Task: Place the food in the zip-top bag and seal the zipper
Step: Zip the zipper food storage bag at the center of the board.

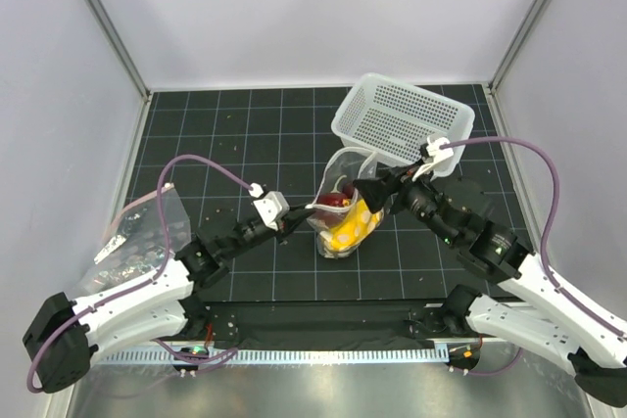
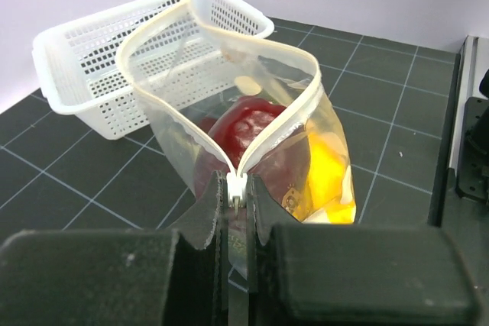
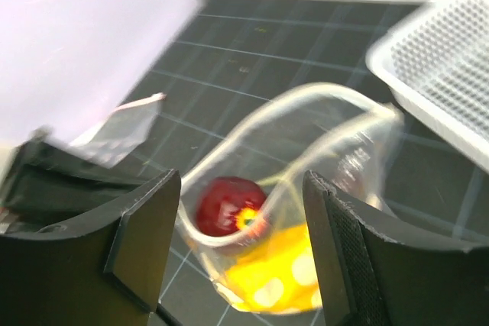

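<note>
pale zipper [image 2: 284, 129] end sits pinched in the shut left jaws, low centre of the left wrist view; its two strips bow apart toward the upper left. the right jaws stand wide, empty, just over the gaping zip-top bag [image 3: 359, 154], which holds a red fruit [image 3: 229, 205] and a yellow, white-spotted item.

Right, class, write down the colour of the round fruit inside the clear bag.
The round fruit is dark red, clearest in the right wrist view.

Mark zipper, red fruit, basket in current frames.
zipper [image 2: 313, 82], left wrist view, right bend of strip
red fruit [image 3: 228, 204], right wrist view, its rounded top
basket [image 2: 76, 82], left wrist view, near perforated side wall
</note>
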{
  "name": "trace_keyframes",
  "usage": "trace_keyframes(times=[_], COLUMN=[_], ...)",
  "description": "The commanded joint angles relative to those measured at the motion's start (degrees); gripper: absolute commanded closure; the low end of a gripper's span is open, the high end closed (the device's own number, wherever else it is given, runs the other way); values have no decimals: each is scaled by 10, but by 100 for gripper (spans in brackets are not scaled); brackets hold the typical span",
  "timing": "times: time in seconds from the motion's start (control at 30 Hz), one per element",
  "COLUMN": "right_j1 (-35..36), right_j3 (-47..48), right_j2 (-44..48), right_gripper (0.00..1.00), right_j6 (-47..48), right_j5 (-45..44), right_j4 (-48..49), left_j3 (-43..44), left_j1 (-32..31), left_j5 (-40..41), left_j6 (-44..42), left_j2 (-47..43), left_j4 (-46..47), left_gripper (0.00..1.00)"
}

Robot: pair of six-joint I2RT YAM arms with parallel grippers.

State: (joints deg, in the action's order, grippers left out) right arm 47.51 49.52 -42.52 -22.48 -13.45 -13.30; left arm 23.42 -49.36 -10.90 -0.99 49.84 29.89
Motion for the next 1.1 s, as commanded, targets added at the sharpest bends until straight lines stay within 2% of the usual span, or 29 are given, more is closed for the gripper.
trace_keyframes(times=[0.0, 0.17, 0.27, 0.37, 0.6, 0.7, 0.9, 1.07], right_j1=[3, 3, 3, 3, 13, 16, 56, 59], right_j3=[-24, -18, -9, 19, 21, 61, 95, 118], right_j2=[0, -50, -80, -108, -119, -139, -160, -196], right_gripper=[28, 28, 29, 35, 34, 34, 26, 28], right_j6=[95, 211, 235, 259, 285, 302, 379, 427], right_j5=[155, 279, 349, 394, 396, 403, 317, 309], right_j4=[103, 111, 117, 81, 100, 61, 31, 0], left_j3=[-14, -20, -21, -22, -29, -23, -7, -7], left_j1=[2, 2, 2, 2, 2, 1, 2, 1], left_j5=[10, 12, 10, 13, 18, 13, -2, 7], left_j6=[-21, -28, -30, -30, -31, -31, -31, -24], left_j2=[-22, -47, -58, -72, -85, -84, -80, -90], left_j4=[33, 36, 34, 33, 36, 28, 0, -4], left_gripper=[100, 100, 100, 100, 100, 100, 100, 100])
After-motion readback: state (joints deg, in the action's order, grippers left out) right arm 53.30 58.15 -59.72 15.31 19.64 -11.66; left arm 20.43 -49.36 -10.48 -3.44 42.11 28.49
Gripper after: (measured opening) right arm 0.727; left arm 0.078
